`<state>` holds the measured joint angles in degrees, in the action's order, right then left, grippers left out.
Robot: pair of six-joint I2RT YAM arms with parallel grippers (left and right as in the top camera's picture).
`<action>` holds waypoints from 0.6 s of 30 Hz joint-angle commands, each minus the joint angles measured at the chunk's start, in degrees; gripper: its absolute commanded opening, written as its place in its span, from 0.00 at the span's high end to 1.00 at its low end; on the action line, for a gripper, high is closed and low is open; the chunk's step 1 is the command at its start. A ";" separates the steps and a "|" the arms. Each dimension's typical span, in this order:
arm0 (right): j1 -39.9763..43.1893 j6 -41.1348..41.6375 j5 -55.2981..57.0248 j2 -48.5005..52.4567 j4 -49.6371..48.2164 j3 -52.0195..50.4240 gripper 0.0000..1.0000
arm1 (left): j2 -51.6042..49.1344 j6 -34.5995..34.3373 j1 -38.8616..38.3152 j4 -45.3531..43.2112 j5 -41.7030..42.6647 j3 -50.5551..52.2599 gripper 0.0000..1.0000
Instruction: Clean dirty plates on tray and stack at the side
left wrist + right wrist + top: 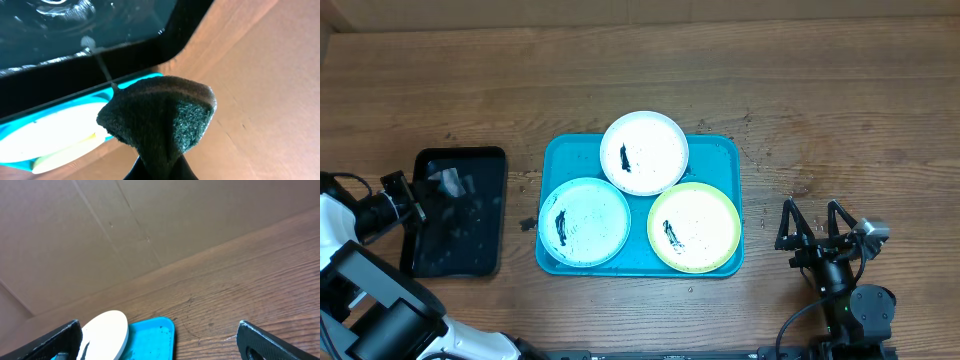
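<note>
Two grippers frame our view. At left, the left gripper (408,203) clamps a dark scouring pad (165,120) by the black tray (460,153) (water inside). At centre we see the turquoise tray (720,160) carrying the light blue plate (595,215), white plate (655,145) and yellow-green plate (705,220), all smeared. Far right, the right gripper (812,212) gapes wide, empty.

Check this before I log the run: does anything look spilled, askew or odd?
The white plate, blue plate and yellow-green plate each carry a black smear. Dark specks dot the table beside the tray's far right corner. The black tray looks wet. Nothing is tipped.
</note>
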<state>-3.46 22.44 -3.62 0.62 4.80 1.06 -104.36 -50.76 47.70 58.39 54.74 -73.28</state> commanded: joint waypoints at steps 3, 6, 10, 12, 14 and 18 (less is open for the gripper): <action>-0.33 -0.39 0.57 -0.46 -0.15 -0.59 0.00 | 1.25 6.27 -0.37 -0.17 -8.52 -0.48 0.96; -0.33 -0.39 0.57 -0.46 -0.15 -0.59 0.00 | 1.16 7.32 -2.47 -0.07 -26.84 -0.20 0.96; -0.33 -0.39 0.57 -0.46 -0.15 -0.59 0.00 | 1.16 14.05 -5.97 0.24 -33.94 0.92 0.96; -0.33 -0.39 0.57 -0.46 -0.17 -0.59 0.00 | 1.20 19.30 -7.41 -0.85 -33.40 0.79 0.96; -0.33 -0.39 0.57 -0.46 -0.15 -0.59 0.00 | 1.31 24.17 -8.17 -1.38 -31.74 0.20 0.96; -0.33 -0.37 0.57 -0.46 -0.15 -0.59 0.00 | 1.99 28.20 -8.35 0.37 -28.68 -2.58 0.96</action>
<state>-3.46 22.41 -3.57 0.62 4.80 1.06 -104.38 -29.54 39.09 57.95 25.63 -72.90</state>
